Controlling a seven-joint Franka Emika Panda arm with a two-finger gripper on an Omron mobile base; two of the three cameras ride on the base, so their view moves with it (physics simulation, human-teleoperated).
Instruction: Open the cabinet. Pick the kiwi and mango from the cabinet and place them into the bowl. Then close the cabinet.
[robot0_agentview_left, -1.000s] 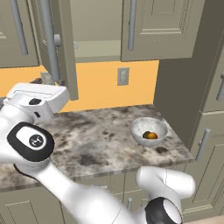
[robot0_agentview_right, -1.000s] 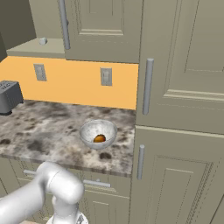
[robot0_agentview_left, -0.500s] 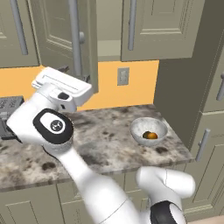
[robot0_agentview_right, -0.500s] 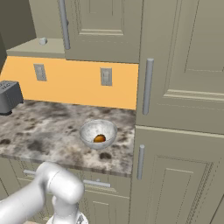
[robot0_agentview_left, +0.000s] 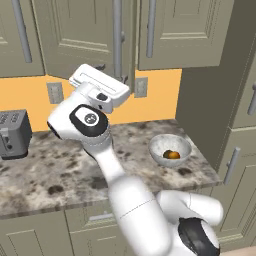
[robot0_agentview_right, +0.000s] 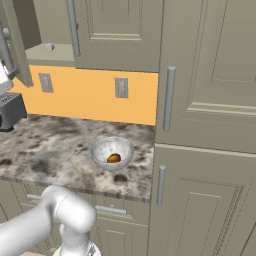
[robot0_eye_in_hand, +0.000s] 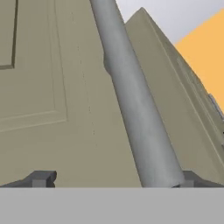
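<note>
You see a grey toaster (robot0_agentview_left: 12, 133) standing at the left edge of the speckled granite counter (robot0_agentview_left: 55, 175), close against the orange backsplash (robot0_agentview_right: 95, 95). Note two wall outlets (robot0_agentview_right: 121, 88) set in that backsplash above the counter's rear edge. Along the counter's front edge run the low drawer fronts (robot0_agentview_right: 107, 210), and a tall panelled pantry unit (robot0_agentview_right: 210, 150) borders its right edge.

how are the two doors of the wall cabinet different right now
The left door stands swung partly out from the cabinet; the right door sits shut and flush. The open claw straddles the left door's bar handle; the right door's handle is untouched. Both are grey-beige and panelled.
</note>
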